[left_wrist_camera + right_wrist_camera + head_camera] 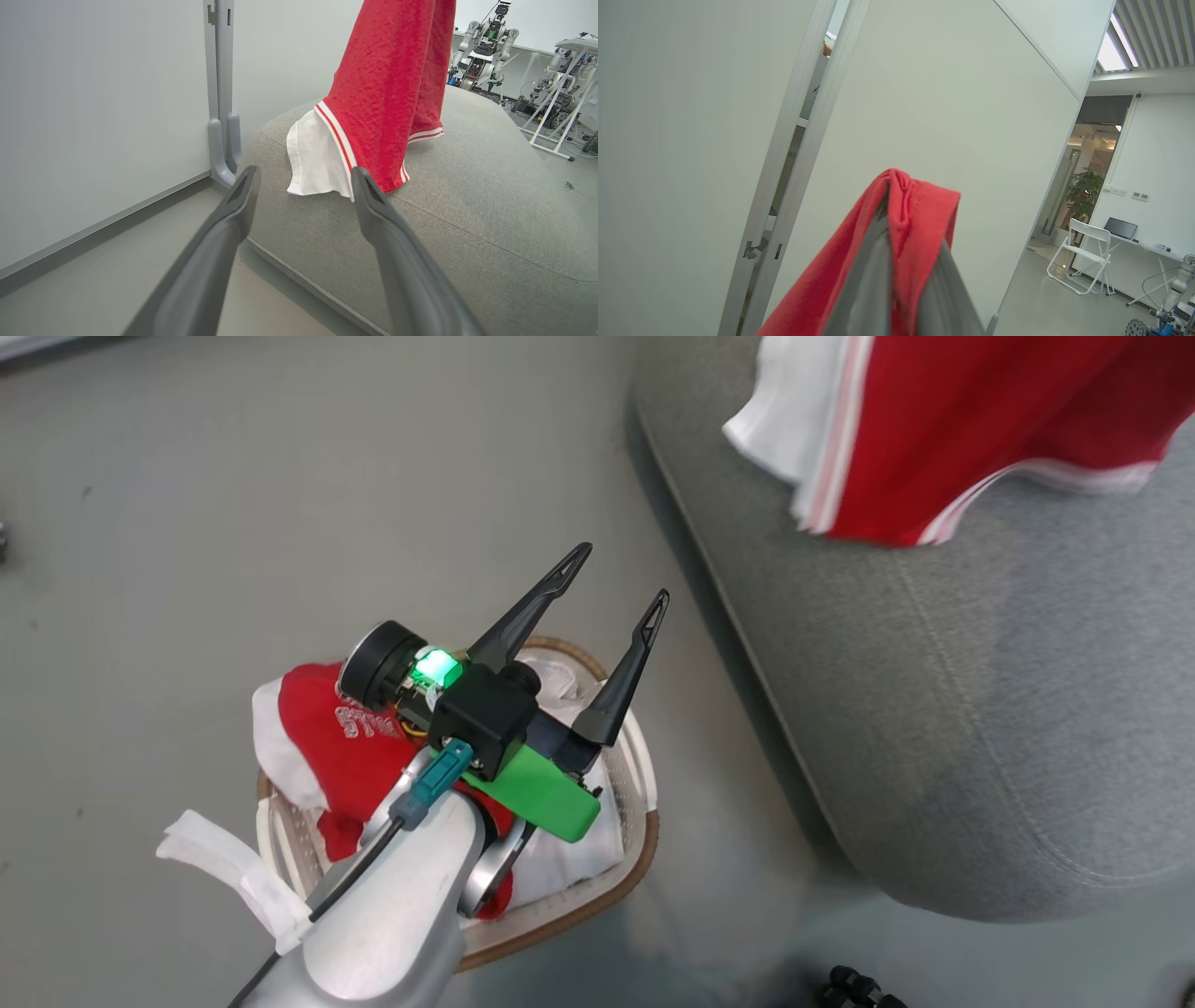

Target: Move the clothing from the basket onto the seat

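Note:
A red garment with white panels (971,420) hangs down onto the grey seat (1008,691), its hem touching the cushion; in the left wrist view this clothing (387,93) drapes from above onto the seat (467,219). My right gripper (903,233) is shut on a bunched fold of this red cloth (920,219), held high. My left gripper (616,579) is open and empty, above the basket (597,896) on the floor. In the basket lies another red garment (327,737) with white lettering, partly hidden by my left arm.
The basket's red garment (233,868) spills over its left rim. Grey floor lies between basket and seat. A white wall panel with a grey post (224,93) stands behind the seat. Other robots and stands (486,46) are at the far right.

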Controlling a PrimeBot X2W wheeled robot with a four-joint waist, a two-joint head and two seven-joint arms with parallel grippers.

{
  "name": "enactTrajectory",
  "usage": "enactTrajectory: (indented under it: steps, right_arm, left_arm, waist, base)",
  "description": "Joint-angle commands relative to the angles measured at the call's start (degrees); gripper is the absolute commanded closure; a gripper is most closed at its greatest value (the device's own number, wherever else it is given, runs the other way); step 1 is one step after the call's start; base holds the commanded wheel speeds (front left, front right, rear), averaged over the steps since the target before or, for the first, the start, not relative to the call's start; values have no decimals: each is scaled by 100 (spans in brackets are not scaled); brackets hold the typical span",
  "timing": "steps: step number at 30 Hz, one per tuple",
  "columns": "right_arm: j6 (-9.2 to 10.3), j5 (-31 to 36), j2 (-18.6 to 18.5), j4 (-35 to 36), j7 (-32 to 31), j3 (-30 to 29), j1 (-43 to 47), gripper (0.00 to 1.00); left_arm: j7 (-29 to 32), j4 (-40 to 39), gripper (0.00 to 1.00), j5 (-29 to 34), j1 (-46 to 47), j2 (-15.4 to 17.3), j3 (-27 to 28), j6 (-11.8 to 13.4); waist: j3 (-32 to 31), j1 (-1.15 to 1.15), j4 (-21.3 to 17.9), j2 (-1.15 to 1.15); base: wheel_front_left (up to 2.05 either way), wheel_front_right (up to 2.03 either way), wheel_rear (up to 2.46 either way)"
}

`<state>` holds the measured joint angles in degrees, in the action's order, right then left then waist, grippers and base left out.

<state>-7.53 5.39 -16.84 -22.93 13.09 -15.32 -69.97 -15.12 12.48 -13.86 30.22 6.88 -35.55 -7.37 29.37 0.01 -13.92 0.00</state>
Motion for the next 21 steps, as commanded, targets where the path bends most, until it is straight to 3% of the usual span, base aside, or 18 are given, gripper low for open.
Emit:
enactTrajectory:
  steps: [1, 4, 10, 21]
  right_arm:
    - [8, -52, -161, -6, -94, -45, -221, 100]
    - [8, 53, -468, 37, -240, -42, -543, 100]
    - [9, 23, -735, -323, -279, -63, -685, 100]
    - [9, 526, -513, -1812, 96, -578, 181, 100]
  left_arm:
    - [-5, -45, 0, 36, 131, 27, -2, -20]
    - [-6, -100, 0, 42, 209, 0, 0, -20]
    - [-5, -158, 0, 98, 355, -21, 6, -20]
    - [-5, -173, 0, 213, 501, -44, 106, -20]
  waist:
    - [452, -1, 434, 0]
    - [670, -1, 577, 0]
    - [1076, -1, 798, 0]
    - [1584, -1, 963, 0]
  base:
    - [0, 0, 0]
    - [0, 0, 0]
    - [0, 0, 0]
    - [0, 0, 0]
